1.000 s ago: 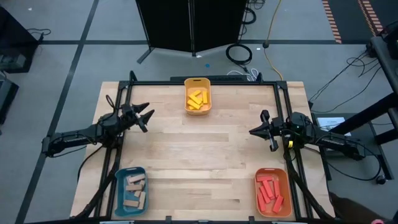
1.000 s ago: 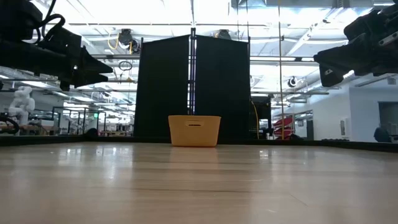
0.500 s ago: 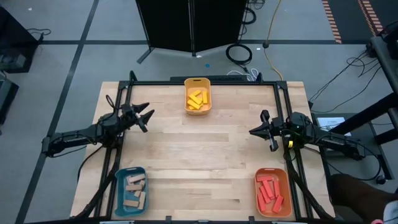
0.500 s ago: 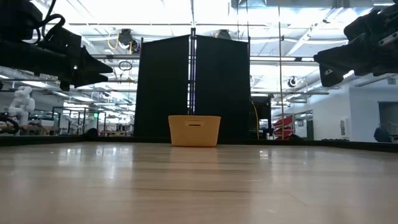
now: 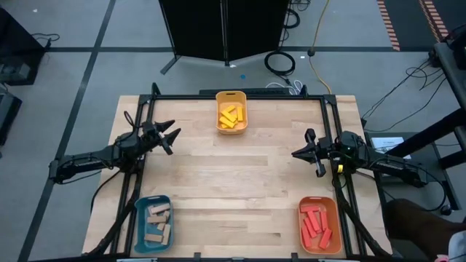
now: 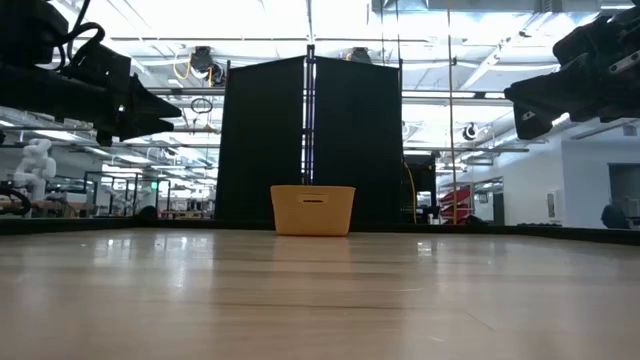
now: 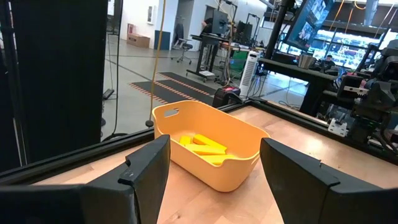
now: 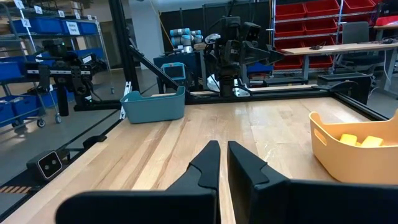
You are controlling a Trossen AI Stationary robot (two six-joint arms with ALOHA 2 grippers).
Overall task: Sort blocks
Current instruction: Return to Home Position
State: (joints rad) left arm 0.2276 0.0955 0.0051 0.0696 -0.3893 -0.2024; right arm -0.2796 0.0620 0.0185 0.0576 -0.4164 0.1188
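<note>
Yellow blocks (image 5: 231, 116) in yellow tray (image 5: 231, 94); left gripper (image 5: 173, 137) left of tray, fingers apart; right gripper (image 5: 295, 154) right of tray, fingers nearly together

Three plastic bins: yellow bin (image 5: 231, 93), teal bin (image 5: 153, 199), orange bin (image 5: 318, 199). Several each of flat yellow blocks (image 5: 231, 116), tan wooden blocks (image 5: 156, 222) and red blocks (image 5: 317, 224). Exact counts unclear.

A black partition (image 6: 350, 140) is standing beyond the counter (image 6: 320, 290); bright ceiling lights (image 6: 250, 20) are glaring overhead; cables (image 5: 280, 62) are coiling on the grey floor (image 5: 73, 80); red bins (image 8: 298, 12) are filling shelves.
</note>
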